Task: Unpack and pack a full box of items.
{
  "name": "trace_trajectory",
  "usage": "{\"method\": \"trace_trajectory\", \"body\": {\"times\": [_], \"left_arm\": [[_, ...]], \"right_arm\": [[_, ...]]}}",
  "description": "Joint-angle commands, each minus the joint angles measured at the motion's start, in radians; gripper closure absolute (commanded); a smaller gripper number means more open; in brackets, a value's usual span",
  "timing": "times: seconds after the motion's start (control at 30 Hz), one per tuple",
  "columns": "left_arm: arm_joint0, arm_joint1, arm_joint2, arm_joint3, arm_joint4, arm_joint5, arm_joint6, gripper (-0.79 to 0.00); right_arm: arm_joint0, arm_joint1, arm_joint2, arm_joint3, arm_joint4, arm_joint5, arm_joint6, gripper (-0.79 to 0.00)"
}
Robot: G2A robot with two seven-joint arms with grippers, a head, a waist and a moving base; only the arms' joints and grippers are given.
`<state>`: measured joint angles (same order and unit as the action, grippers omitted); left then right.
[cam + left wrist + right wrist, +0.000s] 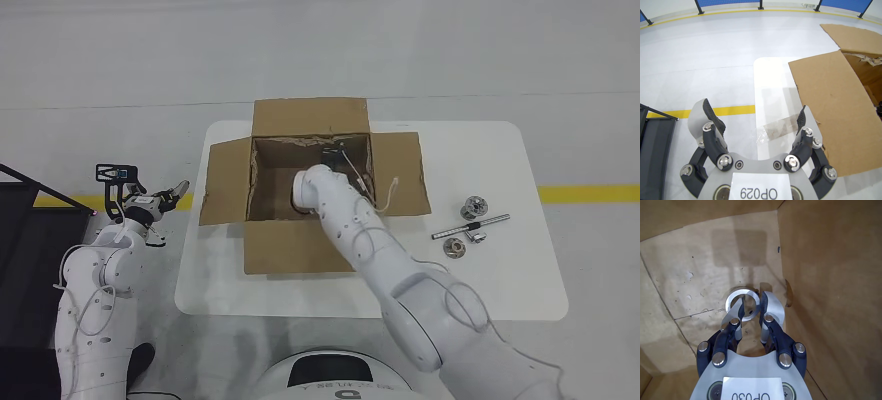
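We start with the white table [480,270], where the open cardboard box [310,117] sits upper centre in the top view, flaps spread. The right arm [370,240] reaches down into it.

In the right wrist view, the right gripper [753,296] stands over a metal ring [738,292] lying on the box floor at mid-frame. One finger is inside the bore and the other outside, slightly parted and not yet clenched on the ring's wall.

We judge the risks as follows:
- A pinch on one side of smooth metal could let the ring swing or slip out.
- The cardboard wall at the right of that frame is near the outer finger, so a crooked lift could scrape it or catch a flap.

The left gripper [755,103] hangs released and holds nothing, off the table's left edge.

From above we read the layout. The metal parts already unpacked lie at centre right: a round piece [474,208], a rod [470,227] and a small fitting [455,247]. The right wrist view adds how the fingers stand on the ring, and the left wrist view adds the box's outer flap [829,113].
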<state>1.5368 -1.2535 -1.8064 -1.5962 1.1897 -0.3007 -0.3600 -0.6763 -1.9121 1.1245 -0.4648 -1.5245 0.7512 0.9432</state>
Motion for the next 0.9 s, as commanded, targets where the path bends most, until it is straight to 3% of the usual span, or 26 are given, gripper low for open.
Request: {"method": "trace_trajectory", "body": {"times": [0.0,0.07,0.1,0.3,0.47,0.67,0.87], "left_arm": [[0.000,0.000,0.000,0.000,0.000,0.000,0.000,-0.785],[0.000,0.000,0.000,0.000,0.000,0.000,0.000,-0.785],[0.000,0.000,0.000,0.000,0.000,0.000,0.000,-0.785],[0.000,0.000,0.000,0.000,0.000,0.000,0.000,-0.785],[0.000,0.000,0.000,0.000,0.000,0.000,0.000,-0.785],[0.000,0.000,0.000,0.000,0.000,0.000,0.000,-0.785],[0.000,0.000,0.000,0.000,0.000,0.000,0.000,-0.785]], "right_arm": [[0.013,-0.002,0.006,0.026,0.017,-0.003,-0.015,-0.126],[0.026,-0.005,0.012,0.050,0.035,-0.009,-0.029,-0.071],[0.032,-0.006,0.014,0.062,0.041,-0.011,-0.035,0.000],[0.059,-0.013,0.024,0.109,0.078,-0.015,-0.076,0.000],[0.033,-0.010,0.058,0.039,0.141,0.010,-0.187,0.000],[-0.148,0.007,0.083,-0.234,0.154,0.028,-0.331,0.000],[-0.443,0.063,0.069,-0.711,0.016,-0.002,-0.264,0.000]]}}
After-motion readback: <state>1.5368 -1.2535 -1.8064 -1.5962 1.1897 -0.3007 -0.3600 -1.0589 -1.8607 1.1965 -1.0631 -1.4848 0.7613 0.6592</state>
